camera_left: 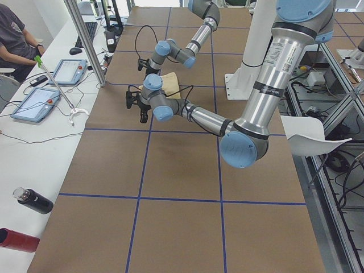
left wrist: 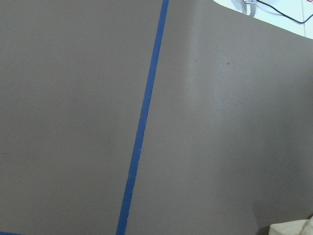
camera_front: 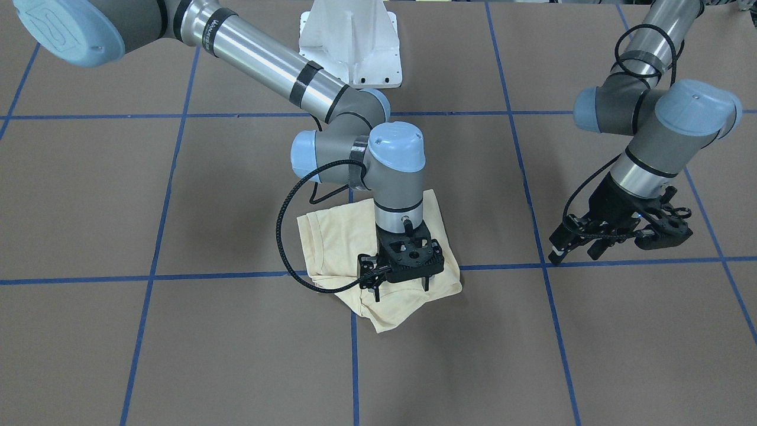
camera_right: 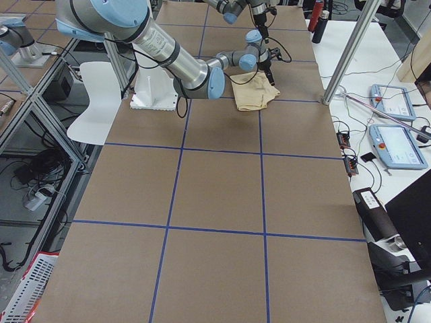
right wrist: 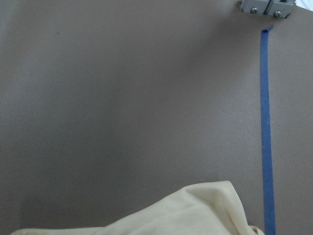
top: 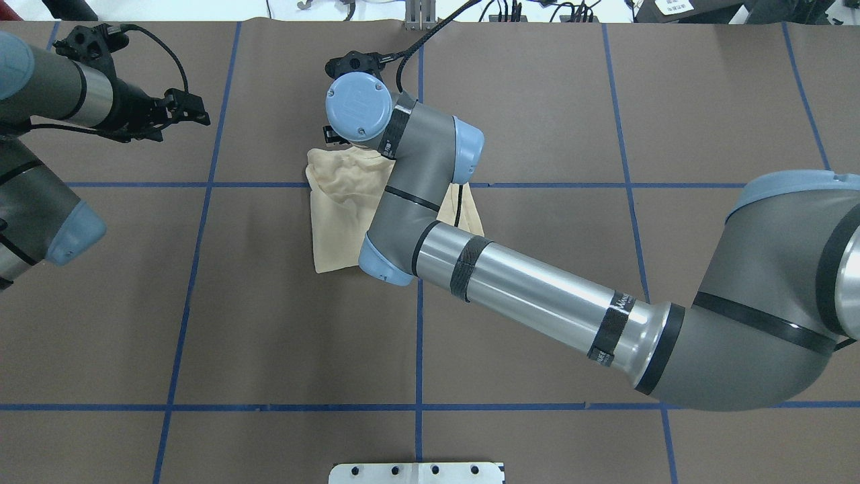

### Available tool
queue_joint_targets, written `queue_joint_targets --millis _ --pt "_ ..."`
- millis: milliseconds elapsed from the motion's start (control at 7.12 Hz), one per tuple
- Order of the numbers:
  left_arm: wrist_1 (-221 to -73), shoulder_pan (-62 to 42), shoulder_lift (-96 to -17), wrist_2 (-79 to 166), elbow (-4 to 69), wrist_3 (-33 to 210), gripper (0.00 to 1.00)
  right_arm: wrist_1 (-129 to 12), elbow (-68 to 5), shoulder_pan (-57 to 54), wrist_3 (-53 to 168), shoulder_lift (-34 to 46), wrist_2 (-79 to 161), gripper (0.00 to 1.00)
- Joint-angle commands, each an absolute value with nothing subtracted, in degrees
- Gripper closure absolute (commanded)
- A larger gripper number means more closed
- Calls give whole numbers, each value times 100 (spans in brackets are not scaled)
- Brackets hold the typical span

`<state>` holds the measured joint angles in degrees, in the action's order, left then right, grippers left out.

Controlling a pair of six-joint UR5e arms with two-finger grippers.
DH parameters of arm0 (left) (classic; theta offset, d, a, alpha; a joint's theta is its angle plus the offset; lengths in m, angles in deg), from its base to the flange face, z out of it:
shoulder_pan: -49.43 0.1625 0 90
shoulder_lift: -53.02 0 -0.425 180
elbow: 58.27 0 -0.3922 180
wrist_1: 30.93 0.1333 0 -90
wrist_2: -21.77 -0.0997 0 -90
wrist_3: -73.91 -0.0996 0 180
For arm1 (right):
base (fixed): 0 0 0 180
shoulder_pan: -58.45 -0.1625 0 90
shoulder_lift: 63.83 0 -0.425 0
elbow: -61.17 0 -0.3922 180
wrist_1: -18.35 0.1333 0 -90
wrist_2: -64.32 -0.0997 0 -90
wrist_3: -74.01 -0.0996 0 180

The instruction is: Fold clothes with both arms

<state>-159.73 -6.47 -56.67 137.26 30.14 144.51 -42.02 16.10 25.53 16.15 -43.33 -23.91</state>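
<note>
The cream-yellow shirt (camera_front: 337,248) lies folded into a small, rumpled bundle near the middle of the brown table; its print is hidden. It also shows in the overhead view (top: 339,215), and its edge shows in the right wrist view (right wrist: 195,210). My right gripper (camera_front: 401,289) points down at a slant over the bundle's operator-side part, with its fingers (camera_front: 375,294) apart and holding nothing. In the overhead view the right wrist (top: 359,106) hides it. My left gripper (camera_front: 575,253) is open and empty, well off to the side of the shirt; it also shows in the overhead view (top: 191,111).
Blue tape lines (camera_front: 355,355) divide the brown table surface into squares. The white pedestal base (camera_front: 352,41) stands at the robot's side. A metal post (camera_left: 85,40), tablets (camera_left: 37,105) and a person sit beyond the far table edge.
</note>
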Motion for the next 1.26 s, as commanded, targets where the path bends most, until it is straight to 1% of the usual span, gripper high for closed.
queue_joint_targets --millis 0,140,281,562,702,843,983,1124 --pt "-15960 -848 -5667 13882 3015 14431 0 -4368 1312 2288 1556 -4283 -2933 1" --pt "-15960 -918 -5658 14084 3032 14048 0 -4961 569 2050 1565 -3900 -3407 0" --pt "-15977 -1110 -5406 14164 3172 13609 0 -5333 -47 1848 1582 -3504 -3786 0" --pt "-15978 -1253 -5245 14087 3287 13262 0 -6177 -578 1409 1644 -3221 -4516 0" --pt "-16021 -1331 -5237 14086 3287 13192 0 -6259 -1024 1285 1661 -2793 -4563 0" --pt "-16039 -1376 -5184 14060 3287 13148 0 -6259 -1255 988 1705 -2441 -4903 0" --pt "-16022 -1480 -5166 13955 3305 12651 0 -6259 -1684 741 2071 -2002 -5132 0" --pt "-16074 -1629 -4931 13971 3366 12203 0 -6259 -2123 556 2344 -1484 -5204 0"
